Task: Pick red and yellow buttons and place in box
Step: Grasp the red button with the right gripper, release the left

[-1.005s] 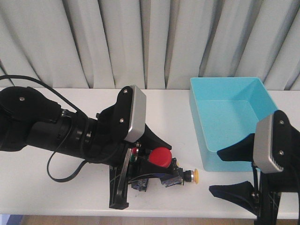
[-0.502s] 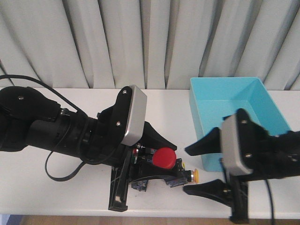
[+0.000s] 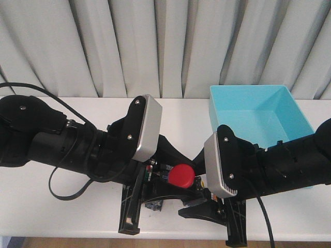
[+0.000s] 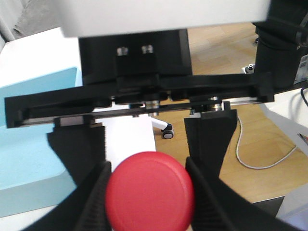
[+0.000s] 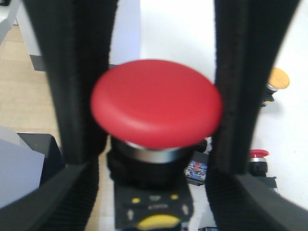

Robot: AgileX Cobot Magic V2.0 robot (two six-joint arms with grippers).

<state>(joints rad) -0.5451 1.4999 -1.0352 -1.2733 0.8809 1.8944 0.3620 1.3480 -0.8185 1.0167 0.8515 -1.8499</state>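
red button: a small push-button with a round red mushroom cap (image 3: 181,175) on a black blocky body sits between my two arms, near the front edge of the table and just left of the box's near corner. in my left wrist view the cap (image 4: 150,196) faces the camera squarely; in my right wrist view (image 5: 157,102) the long axis runs from cap through a metal collar into the black body.

left gripper (image 4: 147,192): my black fingers (image 4: 91,190) stand either side of the cap and touch its rim, pinching it.

right gripper (image 5: 156,110): my padded fingers (image 5: 238,91) flank a red cap; one pad meets the rim, but i cannot tell whether i am gripping.

other buttons: beyond the red cap, my right wrist view shows an orange-yellow cap (image 5: 278,78) and a smaller red-capped button (image 5: 258,155), both apart from my fingers.

box: the large turquoise-blue plastic bin (image 3: 226,135) stands right of the button, open top, its near wall partly hidden by my right arm.

open room: bare white table (image 3: 31,199) lies left of the button.

surface and room: white tabletop, pale pleated curtain (image 3: 155,46) behind the box.
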